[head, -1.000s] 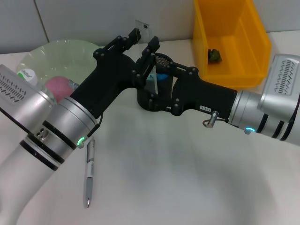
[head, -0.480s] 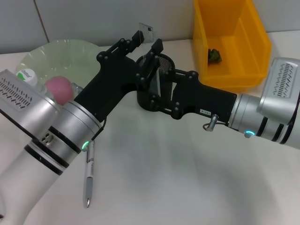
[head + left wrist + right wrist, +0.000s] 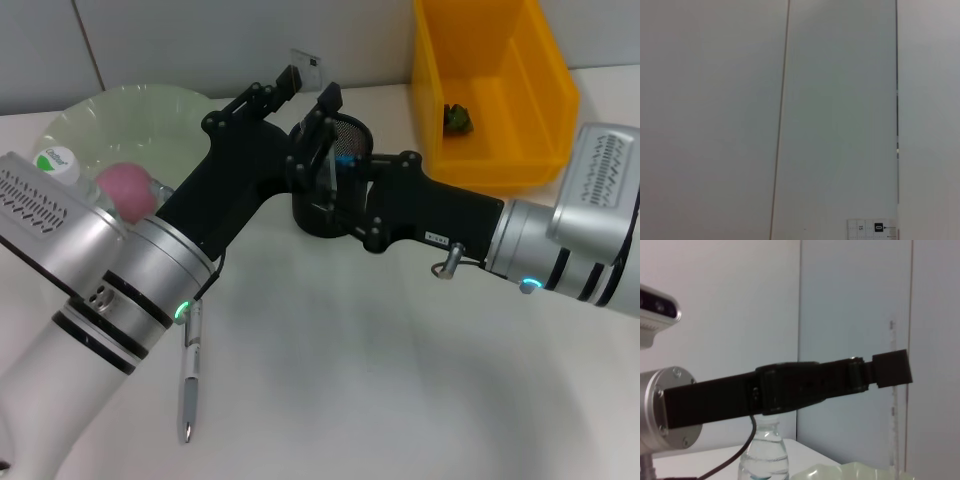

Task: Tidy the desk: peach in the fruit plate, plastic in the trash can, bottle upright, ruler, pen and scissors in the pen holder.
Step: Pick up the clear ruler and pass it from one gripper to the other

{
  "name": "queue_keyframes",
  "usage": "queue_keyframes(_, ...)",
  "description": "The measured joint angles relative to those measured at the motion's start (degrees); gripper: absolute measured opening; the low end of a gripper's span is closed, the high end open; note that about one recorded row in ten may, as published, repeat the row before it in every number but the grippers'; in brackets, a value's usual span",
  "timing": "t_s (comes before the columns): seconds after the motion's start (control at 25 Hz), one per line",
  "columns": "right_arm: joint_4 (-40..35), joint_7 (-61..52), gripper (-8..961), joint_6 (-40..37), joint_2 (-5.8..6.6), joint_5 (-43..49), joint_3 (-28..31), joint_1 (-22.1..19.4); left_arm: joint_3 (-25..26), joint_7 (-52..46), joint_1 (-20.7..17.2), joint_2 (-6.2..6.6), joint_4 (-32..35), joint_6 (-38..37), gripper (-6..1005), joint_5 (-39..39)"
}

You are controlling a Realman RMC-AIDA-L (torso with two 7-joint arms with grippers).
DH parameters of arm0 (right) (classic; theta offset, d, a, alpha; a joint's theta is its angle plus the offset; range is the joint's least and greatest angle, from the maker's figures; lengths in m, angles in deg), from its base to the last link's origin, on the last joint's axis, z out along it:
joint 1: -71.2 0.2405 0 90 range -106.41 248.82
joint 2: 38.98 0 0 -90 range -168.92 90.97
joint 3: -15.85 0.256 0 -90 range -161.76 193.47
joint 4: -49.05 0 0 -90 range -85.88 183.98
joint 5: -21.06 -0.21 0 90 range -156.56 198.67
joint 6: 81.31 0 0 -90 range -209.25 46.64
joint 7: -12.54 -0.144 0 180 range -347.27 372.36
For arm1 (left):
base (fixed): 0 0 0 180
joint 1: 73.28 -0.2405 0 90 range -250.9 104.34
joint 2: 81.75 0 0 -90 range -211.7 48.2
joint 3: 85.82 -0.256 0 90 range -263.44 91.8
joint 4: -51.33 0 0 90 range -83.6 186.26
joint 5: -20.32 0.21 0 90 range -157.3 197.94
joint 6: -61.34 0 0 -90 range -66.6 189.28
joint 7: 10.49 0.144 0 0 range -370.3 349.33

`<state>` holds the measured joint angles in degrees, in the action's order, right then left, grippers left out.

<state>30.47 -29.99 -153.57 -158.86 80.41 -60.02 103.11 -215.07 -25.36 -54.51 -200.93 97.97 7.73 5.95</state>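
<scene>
Left gripper: you see the left gripper (image 3: 308, 88) at upper centre of the head view, fingers spread apart, with a clear ruler (image 3: 309, 62) standing upright between them; whether the fingers touch it you cannot tell.
Right gripper: the right gripper (image 3: 322, 175) reaches in from the right of the frame and is held in the air above the black mesh pen holder (image 3: 347, 130); you cannot tell whether it is released or clenched.
Pen holder: it stands just below the left gripper's fingers, with something blue showing inside it.
Ruler in wrist views: only a corner with printed marks shows at the lower right of the left wrist view (image 3: 872, 229); in the right wrist view it is a faint vertical strip (image 3: 892, 400) beside the left gripper's dark finger.
Peach: the pink peach (image 3: 129, 186) lies in the pale green fruit plate (image 3: 120, 120) at upper left.
Bottle: the bottle (image 3: 58, 163) stands with its cap up at the plate's left edge.
Pen: a silver pen (image 3: 189, 370) lies on the table (image 3: 400, 380) at lower left, beside the left arm.
Trash can: the yellow bin (image 3: 495, 85) at upper right holds a small green scrap (image 3: 458, 118).
</scene>
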Motion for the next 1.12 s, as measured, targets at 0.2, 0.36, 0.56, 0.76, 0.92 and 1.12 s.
queue_keyframes(0.2,0.7,0.5,282,0.0,0.00,-2.0,-0.7,0.5,-1.4,2.5,0.0,0.01,0.0,0.0,404,-3.1)
queue_keyframes(0.36,1.4,0.6,281,0.1,0.00,-2.0,-0.8,1.3,-2.3,3.5,0.0,0.00,0.0,-0.1,404,-5.7)
queue_keyframes(0.56,1.5,0.6,281,0.4,0.00,-2.0,-0.8,1.8,-2.4,3.6,-0.3,0.00,0.1,-0.1,404,-6.9)
queue_keyframes(0.76,1.6,0.6,280,1.3,0.00,-2.0,-0.8,2.3,-3.1,4.3,-0.5,0.00,0.2,-0.3,405,-7.6)
queue_keyframes(0.92,1.8,0.6,281,1.3,0.00,-2.0,-0.8,2.7,-3.5,4.9,-0.5,0.00,0.2,-0.4,405,-8.0)
queue_keyframes(1.12,1.9,0.6,279,1.3,0.00,-2.0,-0.8,2.9,-4.2,6.0,-0.5,0.00,0.2,-0.6,405,-10.1)
